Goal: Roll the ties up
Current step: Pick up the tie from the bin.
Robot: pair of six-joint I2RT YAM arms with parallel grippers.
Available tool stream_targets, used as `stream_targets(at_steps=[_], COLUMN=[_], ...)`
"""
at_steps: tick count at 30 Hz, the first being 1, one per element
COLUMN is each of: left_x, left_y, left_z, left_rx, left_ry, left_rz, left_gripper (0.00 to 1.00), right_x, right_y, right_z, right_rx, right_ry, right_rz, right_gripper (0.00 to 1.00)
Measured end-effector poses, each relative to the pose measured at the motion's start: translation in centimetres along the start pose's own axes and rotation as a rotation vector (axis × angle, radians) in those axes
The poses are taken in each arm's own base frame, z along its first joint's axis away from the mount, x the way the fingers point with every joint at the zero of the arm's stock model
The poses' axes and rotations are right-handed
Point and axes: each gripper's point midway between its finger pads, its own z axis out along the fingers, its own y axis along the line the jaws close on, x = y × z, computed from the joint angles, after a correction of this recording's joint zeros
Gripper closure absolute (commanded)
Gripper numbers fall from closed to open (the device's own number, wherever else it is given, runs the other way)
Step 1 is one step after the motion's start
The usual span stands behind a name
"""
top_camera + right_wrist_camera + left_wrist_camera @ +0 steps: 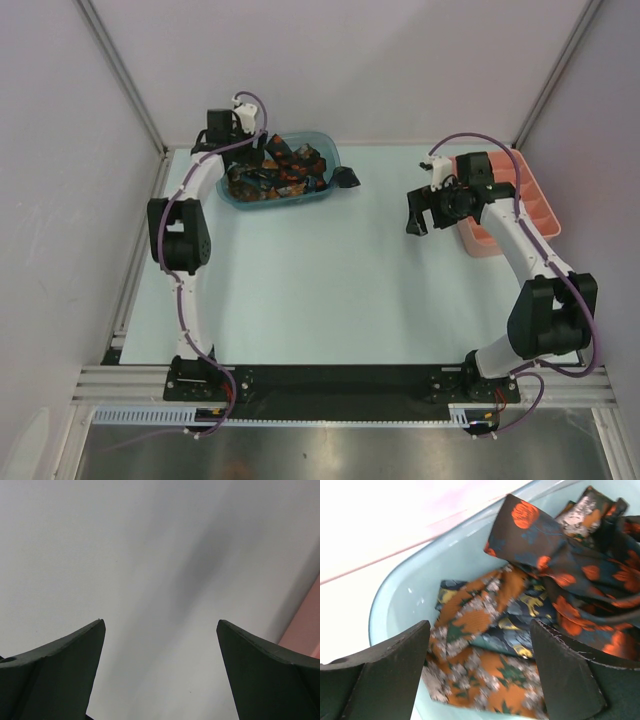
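The left gripper (480, 630) stood wide open over the left end of the blue tub (405, 595). Its two black, wedge-shaped fingers (395, 670) were spread either side of the heap inside. Whether they touched the cloth could not be told.

The ties (555, 565) lay loose and tangled in the tub, none of them rolled. Between the fingers lay a leaf-patterned tie (485, 680), woven in orange, tan and grey on dark green. Toward the tub's right end, a navy tie (520, 525) with orange-red blotches was folded up into a peak. A blue-grey tie (520, 625) with yellow-gold figures lay between those two. The fabric looked woven, with a faint sheen.

The tub was pale-blue translucent plastic, smooth-walled, with rounded corners. In the top view a dark tie end (345, 178) hung over the tub's right rim onto the pale table (320, 290).

The right gripper (160, 622) hung well to the right of the tub, above the table, with its jaws wide apart and nothing between them. A pink tray (545, 220) with compartments sat just beyond it, farther from the tub.
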Motion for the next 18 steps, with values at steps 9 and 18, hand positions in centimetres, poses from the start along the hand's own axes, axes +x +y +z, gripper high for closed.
stream_targets(at_steps=[9, 18], left_x=[-0.8, -3.7], left_y=[-1.5, -6.5], left_z=[1.3, 0.5], left_rx=[0.109, 0.329], left_ry=[-0.06, -0.135], left_rz=[-0.03, -0.094], left_gripper=[0.12, 0.09], right_x=[0.6, 0.9], right_y=[-0.4, -0.8], right_z=[0.6, 0.6], right_rx=[0.003, 0.017], right_ry=[0.03, 0.042], right_rz=[0.013, 0.015], right_gripper=[0.0, 0.0])
